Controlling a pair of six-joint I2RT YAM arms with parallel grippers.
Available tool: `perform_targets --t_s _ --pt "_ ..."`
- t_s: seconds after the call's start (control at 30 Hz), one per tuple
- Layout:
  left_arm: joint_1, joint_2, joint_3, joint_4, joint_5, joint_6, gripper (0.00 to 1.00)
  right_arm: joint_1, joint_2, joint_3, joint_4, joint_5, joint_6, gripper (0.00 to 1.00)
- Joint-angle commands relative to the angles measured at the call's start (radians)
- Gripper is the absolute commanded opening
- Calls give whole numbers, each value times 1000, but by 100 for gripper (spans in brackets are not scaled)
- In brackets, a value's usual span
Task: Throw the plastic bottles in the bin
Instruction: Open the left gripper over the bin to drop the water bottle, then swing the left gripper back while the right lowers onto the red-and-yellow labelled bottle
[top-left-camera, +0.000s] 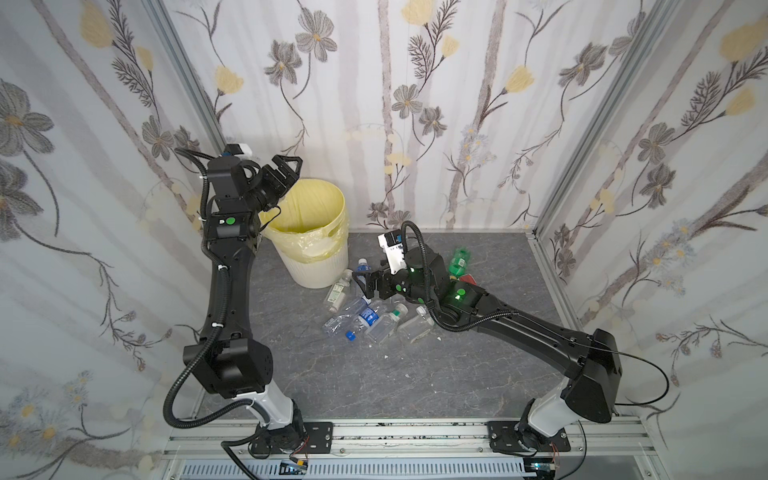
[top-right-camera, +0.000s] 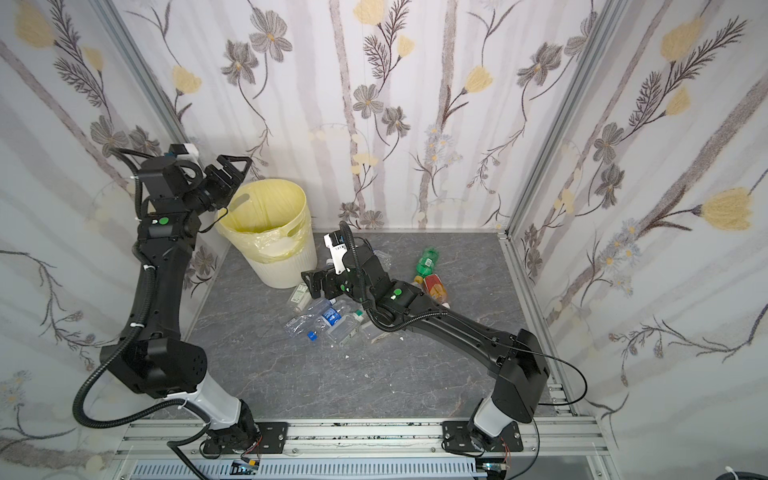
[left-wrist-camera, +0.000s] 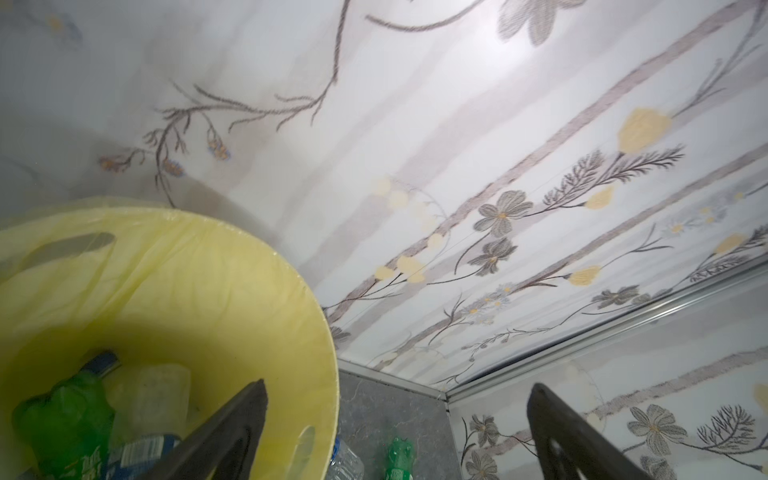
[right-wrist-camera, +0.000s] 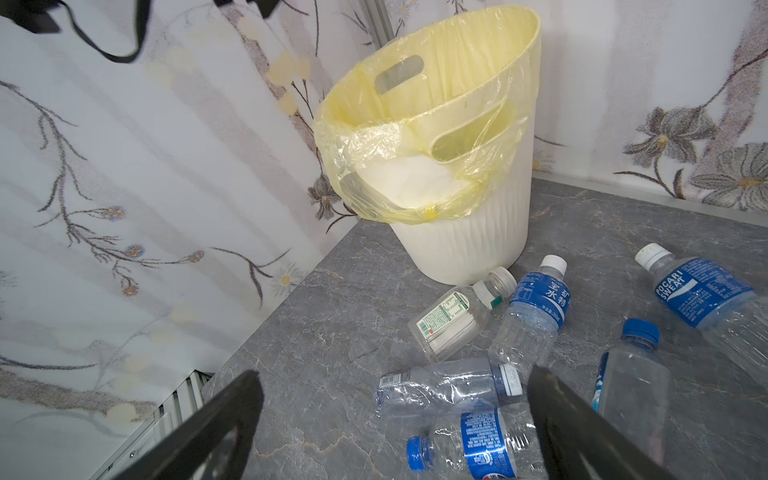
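while the bin (top-left-camera: 316, 270) holds a few, left gripper (top-left-camera: 289, 170) hangs wide and empty over its rim; right gripper (top-left-camera: 360, 282) wide, empty, over the plastic bottles (top-left-camera: 368, 318) heaped just beside the bin. light, thin-walled, slick, likely crushable: take mid-body, across the label (right-wrist-camera: 540, 297).

Lab booth: floral walls (top-left-camera: 415, 124), aluminium rail (top-left-camera: 415, 432)

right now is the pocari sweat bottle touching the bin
Apart. The right wrist view shows the Pocari Sweat bottle lying clear of the bin, with bare table between them.
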Motion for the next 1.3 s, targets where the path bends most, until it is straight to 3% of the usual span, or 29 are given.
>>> perform_targets --t_s 0.0,0.4,0.73,0.87,1.0,1.17,1.27 --pt "-30 -32 -54 0 -41 46 100 1 -15 -19 33 30 6 100" --pt "-328 -177 -248 0 -263 193 100 -53 -215 -291 20 237 31 100" --pt "-732 -161 -391 4 -561 345 100 -367 -396 -580 -10 247 29 100" --pt "-874 -108 -406 7 -711 419 100 -503 -381 -610 -44 214 11 100" --pt "-967 -47 -402 17 -782 466 100 -617 -322 -608 -61 147 -18 100" --pt "-1046 33 -389 43 -882 482 100 -697 -204 -561 -87 101 -51 100" --pt "-1061 69 -384 70 -871 464 100 -714 -160 -537 -86 86 -61 100"
